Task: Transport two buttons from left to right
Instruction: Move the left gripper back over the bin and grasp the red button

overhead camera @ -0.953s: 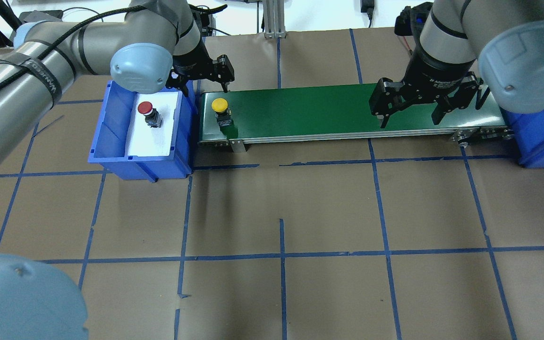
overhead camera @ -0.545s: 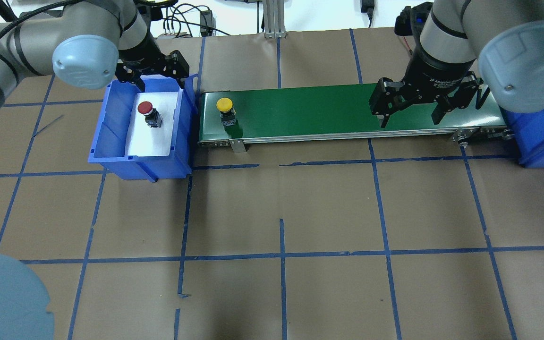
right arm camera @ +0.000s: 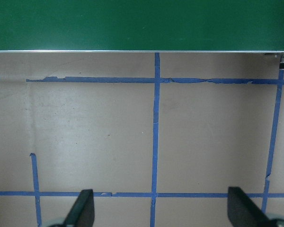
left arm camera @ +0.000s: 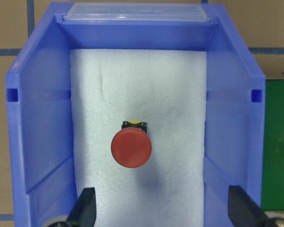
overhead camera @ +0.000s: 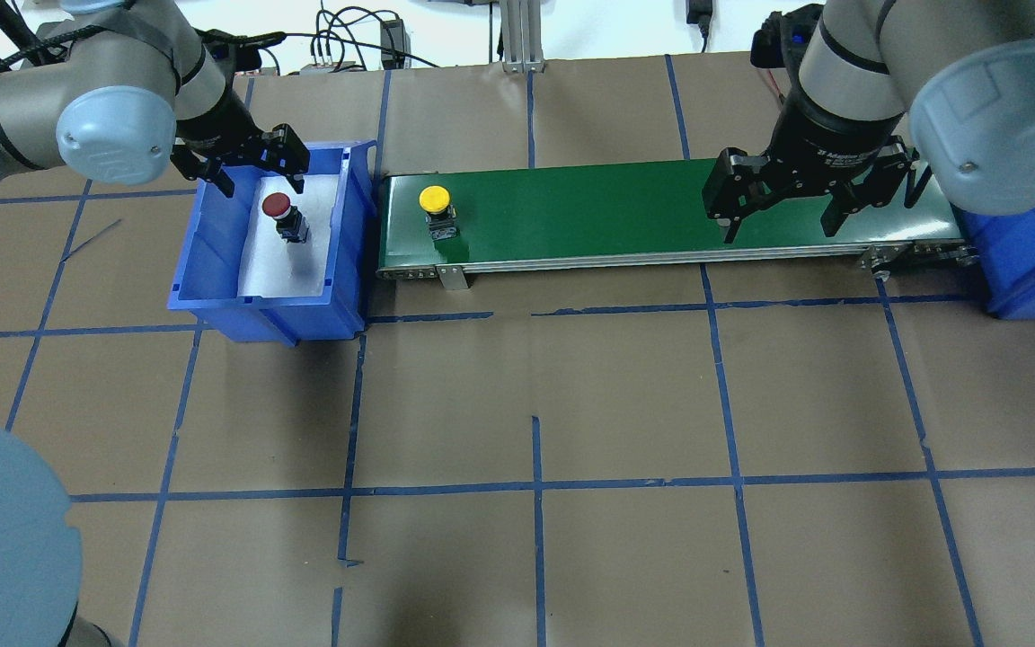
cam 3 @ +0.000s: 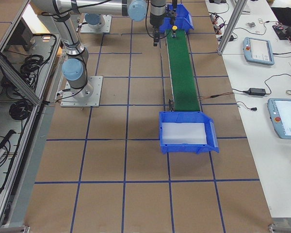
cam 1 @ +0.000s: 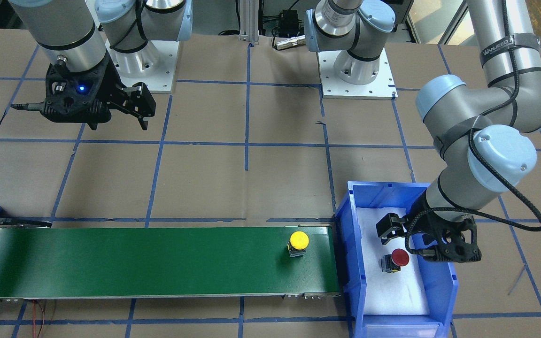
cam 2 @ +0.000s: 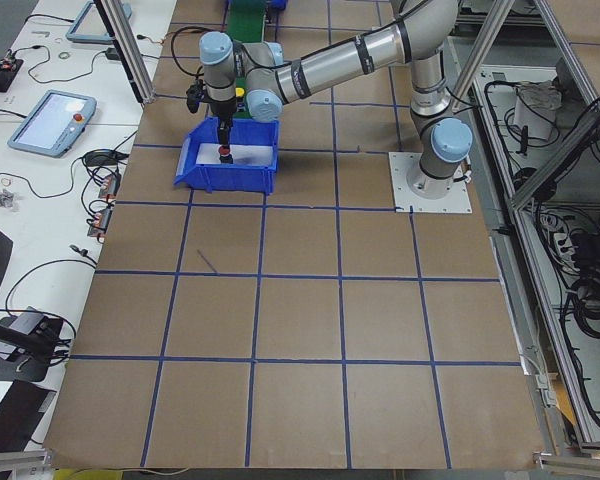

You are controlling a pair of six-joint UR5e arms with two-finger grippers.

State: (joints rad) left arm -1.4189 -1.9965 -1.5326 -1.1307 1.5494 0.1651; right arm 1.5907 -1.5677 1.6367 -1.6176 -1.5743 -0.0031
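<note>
The red button (overhead camera: 278,207) stands on white foam in the left blue bin (overhead camera: 212,243); it also shows in the front view (cam 1: 399,257) and the left wrist view (left arm camera: 131,147). The yellow button (overhead camera: 434,199) stands near the left end of the green conveyor belt (overhead camera: 616,211), also seen from the front (cam 1: 298,240). My left gripper (overhead camera: 264,187) is open and empty, above the bin just behind the red button, its fingertips (left arm camera: 85,210) low in the wrist view. My right gripper (overhead camera: 781,232) is open and empty, held above the table in front of the belt's right part.
A second blue bin (overhead camera: 1030,270) with white foam sits at the belt's right end, also in the right side view (cam 3: 184,144). The brown table paper carries a grid of blue tape (overhead camera: 535,485). Cables lie along the far table edge.
My left arm has swung left, from the belt's left end to over the left bin, still open. The yellow button has crept slightly right along the belt. The right arm has not moved.
</note>
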